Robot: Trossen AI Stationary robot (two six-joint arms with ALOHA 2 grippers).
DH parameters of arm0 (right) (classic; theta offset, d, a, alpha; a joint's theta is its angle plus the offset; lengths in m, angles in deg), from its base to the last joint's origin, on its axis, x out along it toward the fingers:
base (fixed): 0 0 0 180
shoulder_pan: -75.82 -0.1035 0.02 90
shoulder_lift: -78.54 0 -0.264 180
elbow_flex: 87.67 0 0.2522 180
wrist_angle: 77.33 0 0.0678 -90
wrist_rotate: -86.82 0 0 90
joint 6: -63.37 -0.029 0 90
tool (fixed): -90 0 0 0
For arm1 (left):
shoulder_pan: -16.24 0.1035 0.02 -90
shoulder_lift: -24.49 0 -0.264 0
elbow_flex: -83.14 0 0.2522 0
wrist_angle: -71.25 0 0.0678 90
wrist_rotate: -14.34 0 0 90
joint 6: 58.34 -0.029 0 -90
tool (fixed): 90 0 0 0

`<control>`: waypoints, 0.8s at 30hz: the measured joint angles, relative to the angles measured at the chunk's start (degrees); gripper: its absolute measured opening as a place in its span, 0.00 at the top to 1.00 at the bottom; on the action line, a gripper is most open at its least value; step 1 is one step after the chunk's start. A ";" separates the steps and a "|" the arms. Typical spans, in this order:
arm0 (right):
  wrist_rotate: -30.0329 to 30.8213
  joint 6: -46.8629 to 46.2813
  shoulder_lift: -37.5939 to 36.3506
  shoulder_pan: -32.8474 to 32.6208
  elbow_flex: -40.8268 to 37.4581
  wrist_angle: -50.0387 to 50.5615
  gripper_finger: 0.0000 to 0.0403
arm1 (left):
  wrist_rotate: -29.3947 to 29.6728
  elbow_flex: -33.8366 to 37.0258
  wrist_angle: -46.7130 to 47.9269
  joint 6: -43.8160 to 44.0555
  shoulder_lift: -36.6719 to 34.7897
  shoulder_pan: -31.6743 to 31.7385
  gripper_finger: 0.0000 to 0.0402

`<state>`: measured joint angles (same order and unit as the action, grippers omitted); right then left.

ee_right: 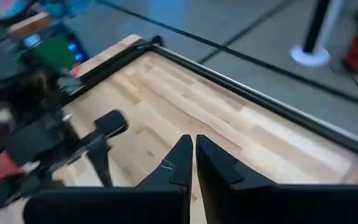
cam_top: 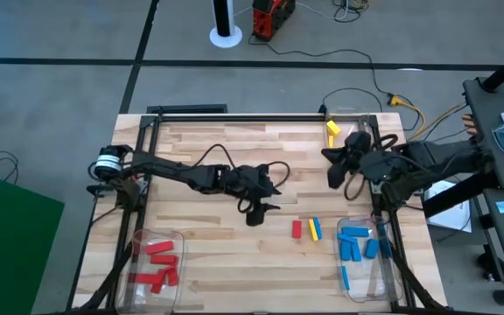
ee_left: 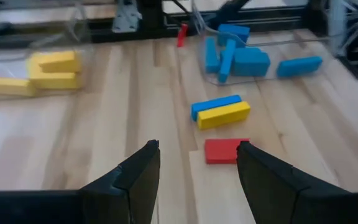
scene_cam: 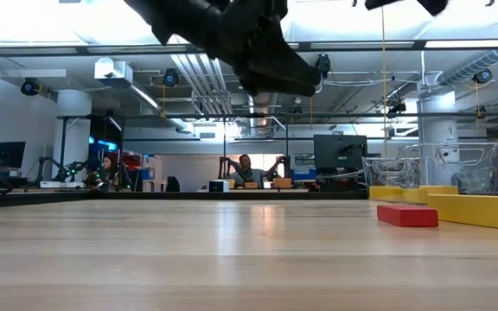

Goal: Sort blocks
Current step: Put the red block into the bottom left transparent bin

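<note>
Left gripper (cam_top: 257, 210) hovered mid-bench, fingers apart, facing red block (cam_top: 297, 229), yellow block (cam_top: 313, 229) and blue block (cam_top: 318, 229) loose near bench's right side; light, rigid, likely slick, so pinch long faces; right gripper (cam_top: 332, 171) fingers together, empty, near far right corner.
</note>
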<state>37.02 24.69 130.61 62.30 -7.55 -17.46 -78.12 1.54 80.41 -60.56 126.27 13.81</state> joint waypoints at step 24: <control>-1.09 -2.38 -5.19 5.31 -0.04 1.20 0.97 | 1.56 -1.80 -4.06 7.06 0.31 1.99 0.53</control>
<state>35.93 22.31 125.42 67.61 -7.59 -16.26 -76.56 -0.27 76.34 -53.51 126.58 15.79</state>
